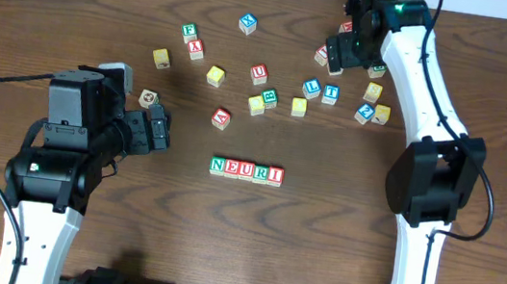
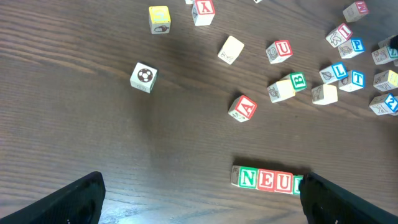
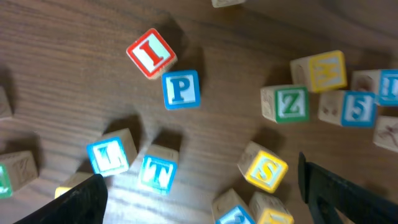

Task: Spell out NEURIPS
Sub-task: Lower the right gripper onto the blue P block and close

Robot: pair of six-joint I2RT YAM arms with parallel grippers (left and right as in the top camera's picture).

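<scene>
A row of blocks reading N E U R I [image 1: 246,170] lies at the table's middle. Its left part also shows in the left wrist view [image 2: 267,179]. My left gripper [image 1: 160,132] is open and empty, left of the row [image 2: 202,196]. My right gripper [image 1: 342,54] is open and empty over the loose blocks at the back right [image 3: 202,193]. In the right wrist view a blue P block [image 3: 181,89] lies just below a red I block [image 3: 150,53]. A yellow S block [image 3: 267,169] lies between the fingers, nearer the right one.
Around the right gripper lie blue L [image 3: 111,155], blue T [image 3: 157,169] and green Z [image 3: 286,103] blocks. Other loose blocks lie farther left: red A [image 1: 222,117], red U [image 1: 258,72], green B [image 1: 269,96], blue X [image 1: 248,23].
</scene>
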